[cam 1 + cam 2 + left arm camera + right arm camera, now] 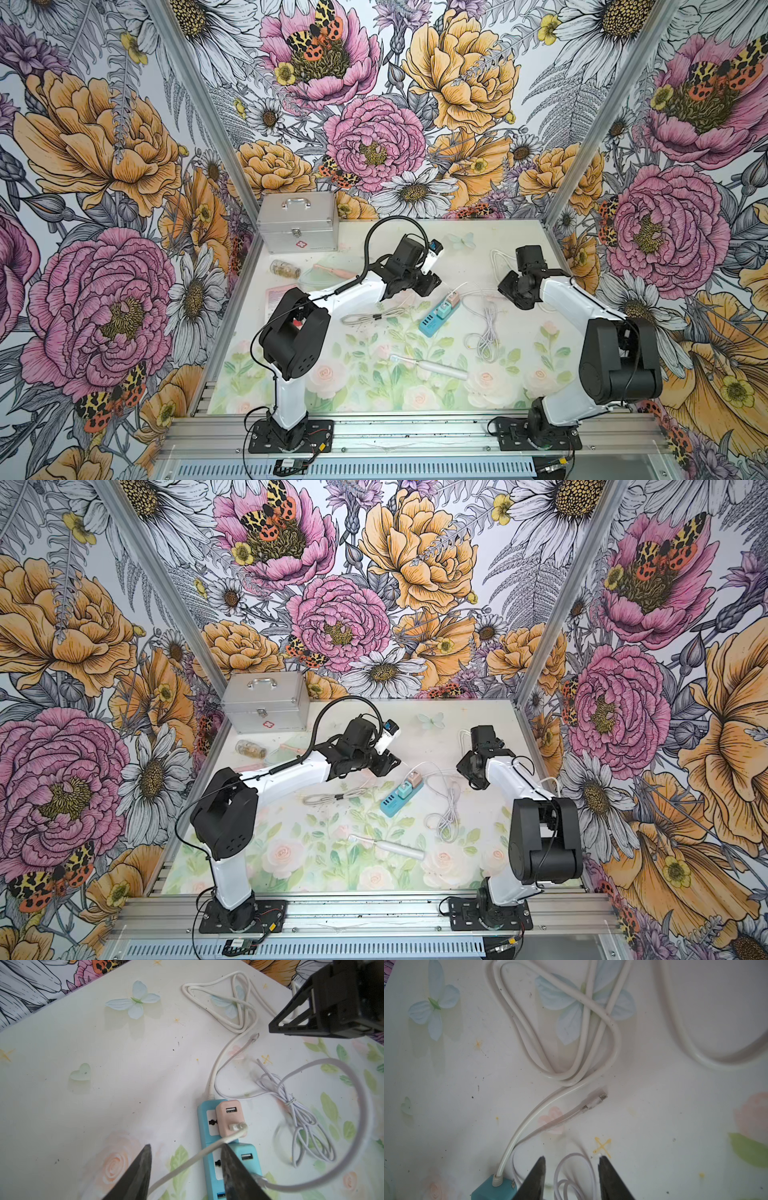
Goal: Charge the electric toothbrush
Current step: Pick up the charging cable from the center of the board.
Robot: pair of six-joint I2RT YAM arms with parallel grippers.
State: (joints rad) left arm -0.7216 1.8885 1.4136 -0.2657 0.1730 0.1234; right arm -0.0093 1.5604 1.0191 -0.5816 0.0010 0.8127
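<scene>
Floral wallpaper closes round a pale mat printed with roses. Our left gripper hovers with jaws apart over the blue power strip, and a white cable plugged into the pink adapter runs across the gap between them. Our right gripper is likewise parted above a thin coiled cord, gripping nothing. We see the white electric toothbrush lying flat towards the near edge, well apart from both. At the far left, a silver case stands closed; beside it a clear jar lies on its side holding brownish bits.
</scene>
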